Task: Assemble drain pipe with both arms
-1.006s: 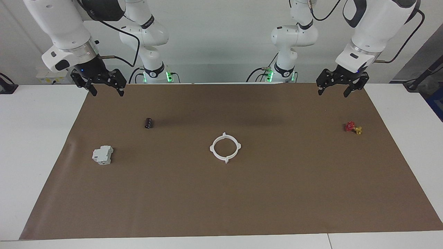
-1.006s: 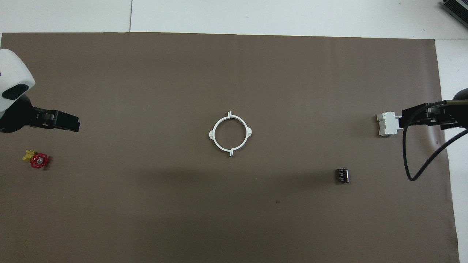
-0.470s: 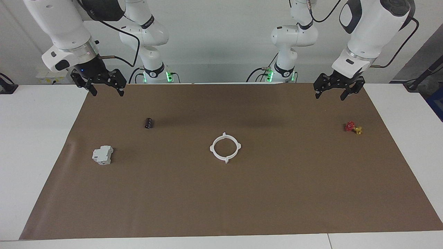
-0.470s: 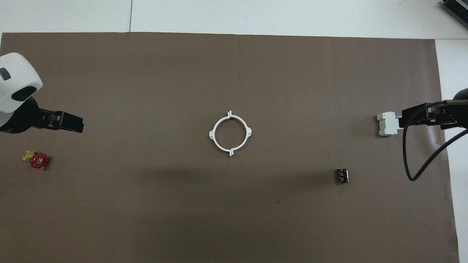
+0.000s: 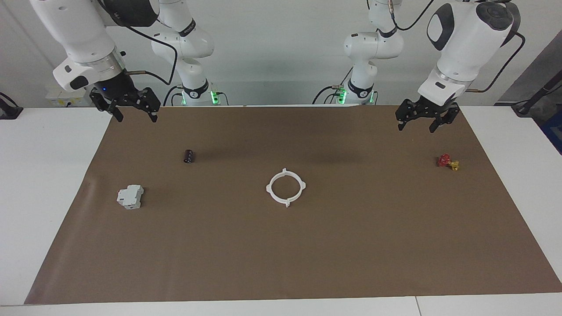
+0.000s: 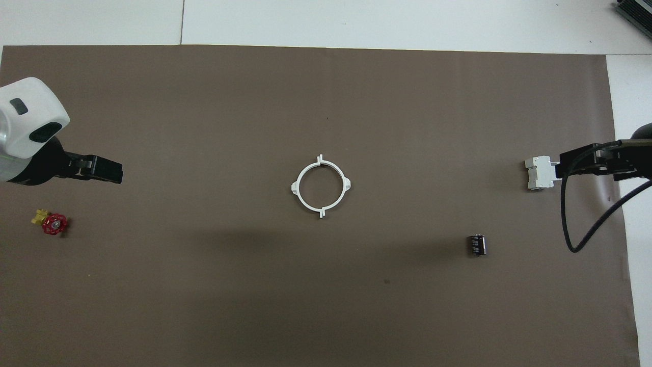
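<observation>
Between both tools, mid-worktop: drain pipe [image 5: 285, 188] lies flat, halves already joined as ring. Left tool [image 5: 415, 123] up over brown mat [image 5: 307, 263] edge, wide open, empty. Right tool [image 5: 135, 113] likewise. You look done; tools parked clear.

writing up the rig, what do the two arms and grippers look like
Both arms are bulky, glossy white jointed tubes with dark joint rings and looping black cables. Each ends in a silver wrist collar and a black linkage gripper, left gripper and right gripper. Green lights glow at the bases.

Drain pipe [image 5: 285, 187] on mat [image 5: 281, 263] centre
</observation>
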